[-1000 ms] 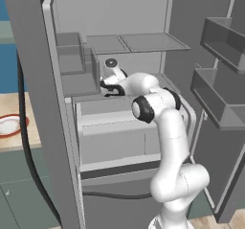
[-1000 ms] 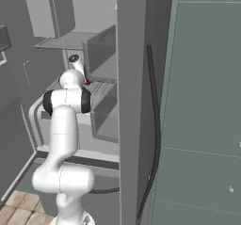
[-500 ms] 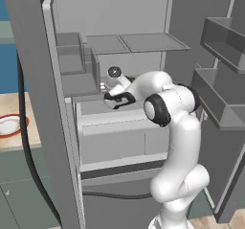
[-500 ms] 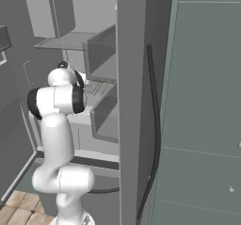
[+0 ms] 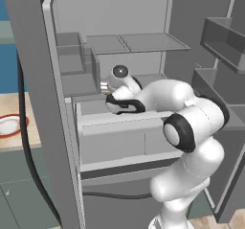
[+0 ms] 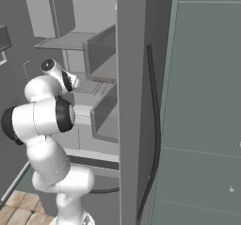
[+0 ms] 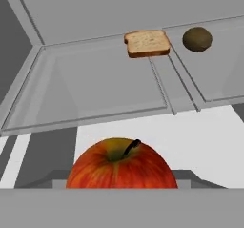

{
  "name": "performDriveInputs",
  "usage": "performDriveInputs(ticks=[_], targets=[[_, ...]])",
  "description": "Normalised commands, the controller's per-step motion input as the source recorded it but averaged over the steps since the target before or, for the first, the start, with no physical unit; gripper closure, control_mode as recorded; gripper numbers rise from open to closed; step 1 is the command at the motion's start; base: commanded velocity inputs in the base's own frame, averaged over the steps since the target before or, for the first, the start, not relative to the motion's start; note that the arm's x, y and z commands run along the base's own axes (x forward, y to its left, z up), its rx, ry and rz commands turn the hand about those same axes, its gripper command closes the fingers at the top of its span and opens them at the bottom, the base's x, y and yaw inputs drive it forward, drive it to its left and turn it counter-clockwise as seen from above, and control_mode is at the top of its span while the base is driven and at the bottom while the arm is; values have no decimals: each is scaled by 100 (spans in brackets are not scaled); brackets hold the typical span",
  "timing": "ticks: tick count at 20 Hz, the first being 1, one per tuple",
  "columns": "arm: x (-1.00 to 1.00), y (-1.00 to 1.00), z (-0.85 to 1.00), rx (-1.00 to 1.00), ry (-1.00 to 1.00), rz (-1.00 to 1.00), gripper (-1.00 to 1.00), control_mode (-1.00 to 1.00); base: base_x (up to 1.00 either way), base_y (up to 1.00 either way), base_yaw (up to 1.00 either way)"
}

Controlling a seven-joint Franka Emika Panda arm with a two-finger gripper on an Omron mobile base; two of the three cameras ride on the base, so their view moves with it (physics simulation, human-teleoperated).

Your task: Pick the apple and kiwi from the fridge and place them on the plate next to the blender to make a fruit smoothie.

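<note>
Hand view's got the apple point(image 7: 122, 164) right up close, apparently between the jaws, though can't tell if it's gripped. Kiwi point(image 7: 197, 39) sits beyond the apple beside a bread slice point(image 7: 147, 43). Left base view catches the plate point(image 5: 10, 126) outside the fridge point(image 5: 45, 103).

No text, label, brand, number or sign could be read anywhere. The fridge point(image 5: 57, 127) shelves, doors and bins were plain grey. The apple point(image 7: 121, 165) bore no sticker.

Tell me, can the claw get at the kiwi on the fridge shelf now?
Probably not yet: the apple sits right at the claw. Otherwise the shelf toward the kiwi looks free, and the bread slice lies beside it, apart.
</note>
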Motion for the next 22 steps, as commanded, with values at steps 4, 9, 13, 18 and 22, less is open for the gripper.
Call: performDriveInputs(ticks=[4, 9, 13, 18, 22], targets=[[-100, -16, 61, 7, 9, -6, 100, -100, 0, 0, 0], [-100, -24, 29, 5, 12, -6, 100, -100, 0, 0, 0], [-99, -31, 12, 0, 12, -6, 100, -100, 0, 0, 0], [-83, -44, 25, -1, 6, -4, 100, -100, 0, 0, 0], [-61, -35, 11, -2, 8, 0, 100, -100, 0, 0, 0]])
